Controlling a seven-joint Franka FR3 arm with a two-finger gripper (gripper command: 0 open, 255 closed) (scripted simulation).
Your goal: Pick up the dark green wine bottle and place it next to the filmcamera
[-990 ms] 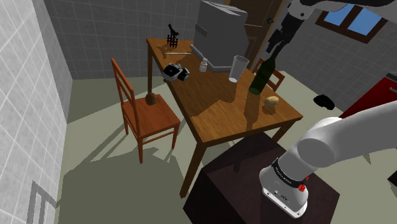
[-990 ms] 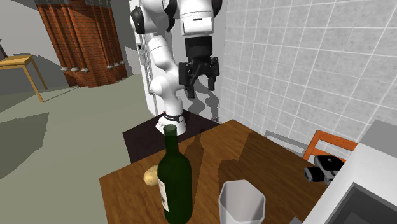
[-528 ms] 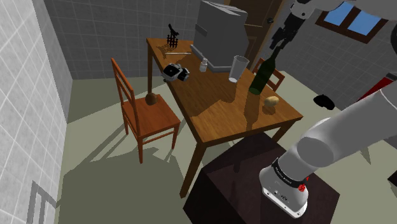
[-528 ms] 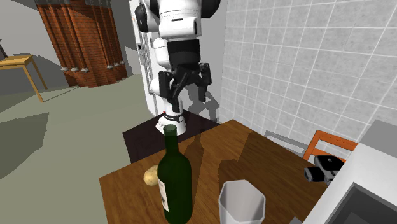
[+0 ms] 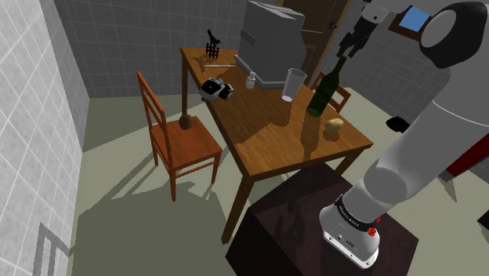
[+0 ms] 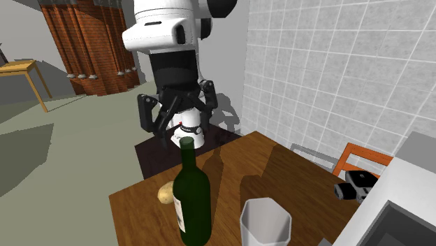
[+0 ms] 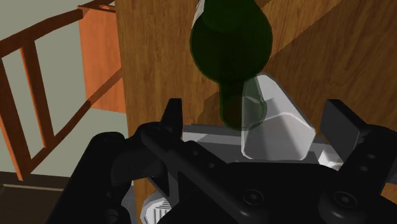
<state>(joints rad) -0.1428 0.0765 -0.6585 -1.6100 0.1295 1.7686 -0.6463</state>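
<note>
The dark green wine bottle (image 5: pixel 320 94) stands upright near the table's edge closest to the stand, and it looms large in the second exterior view (image 6: pixel 190 199). My black gripper (image 5: pixel 350 49) hangs open just above and slightly behind the bottle's mouth (image 6: pixel 176 120). In the wrist view I look straight down on the bottle (image 7: pixel 230 44); its neck lies between the spread fingers (image 7: pixel 173 118) of the gripper (image 7: pixel 254 121), untouched. The black and white film camera (image 5: pixel 216 88) lies on the far side of the table (image 5: pixel 266 137), near the orange chair, and shows small in the second exterior view (image 6: pixel 356 186).
A clear glass (image 5: pixel 293 83) stands close to the bottle (image 6: pixel 265 223). A small tan lump (image 5: pixel 335 125) lies on the bottle's other side. A big grey box (image 5: pixel 270 39), a small white bottle (image 5: pixel 251 80) and a dark rack (image 5: pixel 211 47) occupy the far end. Orange chairs (image 5: pixel 176 137) flank the table.
The gripper has come down and towards the bottle, turning as it went, and now hangs right over the neck. The arm's upper part has swung into the shoulder view. The fingers stay open.
</note>
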